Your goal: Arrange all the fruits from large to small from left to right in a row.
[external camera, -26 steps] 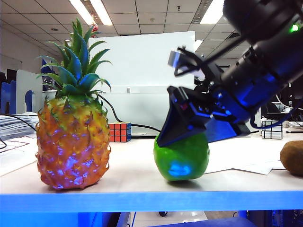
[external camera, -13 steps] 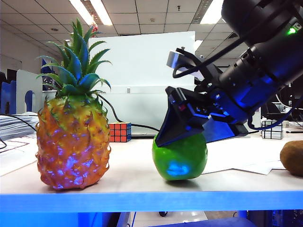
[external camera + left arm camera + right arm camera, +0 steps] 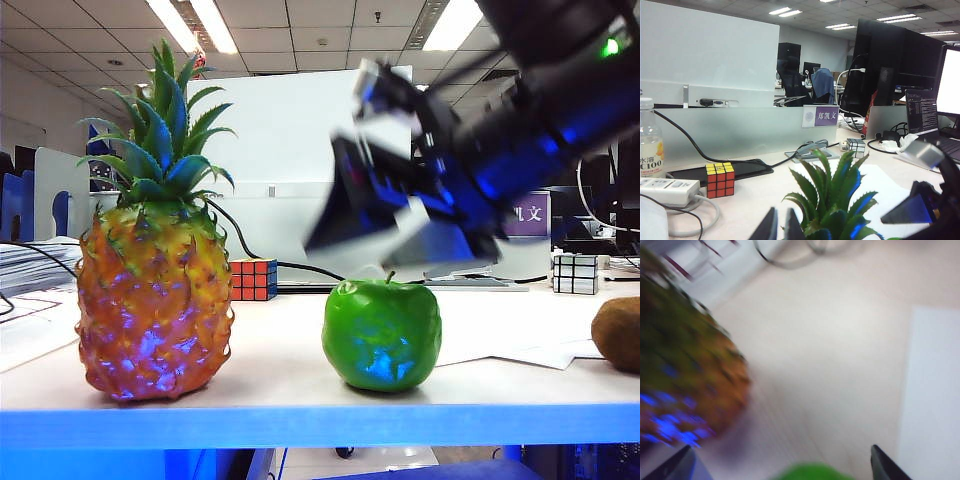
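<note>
The green apple [image 3: 381,335] sat near the table's front edge [image 3: 300,420], between the pineapple [image 3: 153,300] on the left and the kiwi [image 3: 618,333] at far right. Glossy, hard plastic, it looked light but slippery, best pinched across its widest girth. Above it hung the right gripper [image 3: 375,215], jaws spread, empty. The left gripper [image 3: 779,229] stood in front of the pineapple's crown; I cannot tell its jaws.

Glossy smooth green apple [image 3: 381,335], bumpy shiny pineapple [image 3: 153,310], matt table [image 3: 290,375].

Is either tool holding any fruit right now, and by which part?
Nothing held: right tool is open above the apple; left tool is empty.
</note>
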Robot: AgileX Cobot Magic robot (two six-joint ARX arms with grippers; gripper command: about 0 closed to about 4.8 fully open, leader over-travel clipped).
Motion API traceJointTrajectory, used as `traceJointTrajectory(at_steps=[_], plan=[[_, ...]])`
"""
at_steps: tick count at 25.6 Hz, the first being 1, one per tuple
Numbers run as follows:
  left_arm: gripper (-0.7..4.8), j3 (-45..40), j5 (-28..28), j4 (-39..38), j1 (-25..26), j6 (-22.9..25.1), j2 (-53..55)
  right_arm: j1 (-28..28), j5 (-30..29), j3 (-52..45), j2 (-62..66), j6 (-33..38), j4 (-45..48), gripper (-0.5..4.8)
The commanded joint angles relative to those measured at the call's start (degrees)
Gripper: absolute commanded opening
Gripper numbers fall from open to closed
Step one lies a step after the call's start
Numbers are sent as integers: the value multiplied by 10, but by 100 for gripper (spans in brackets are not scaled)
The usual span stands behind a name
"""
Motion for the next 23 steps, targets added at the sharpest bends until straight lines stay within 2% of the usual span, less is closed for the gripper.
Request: traceJointTrajectory(at_steps=[1, 3, 5, 7, 9, 11, 14, 23], plan=[[35, 1, 2, 5, 0, 2, -1, 0, 7, 24, -42, 7, 17, 479], [35, 1, 2, 5, 0, 2, -1, -9, 75, 24, -90, -24, 4, 479], [35, 1, 2, 5, -1, 2, -1, -36, 148, 24, -148, -67, -71, 479], [35, 1, 2, 5, -1, 2, -1, -72, 182, 24, -206, -90, -200, 479], [35, 1, 2, 6, -1, 2, -1, -104, 190, 23, -251, -92, -318, 479], [35, 1, 2, 8, -1, 2, -1, -120, 209, 17, -276, -101, -379, 479], [35, 1, 2, 9, -1, 2, -1, -125, 288, 10, -281, -132, -419, 479], [35, 1, 2, 11, -1, 2, -1, -129, 321, 5, -277, -117, -439, 479]])
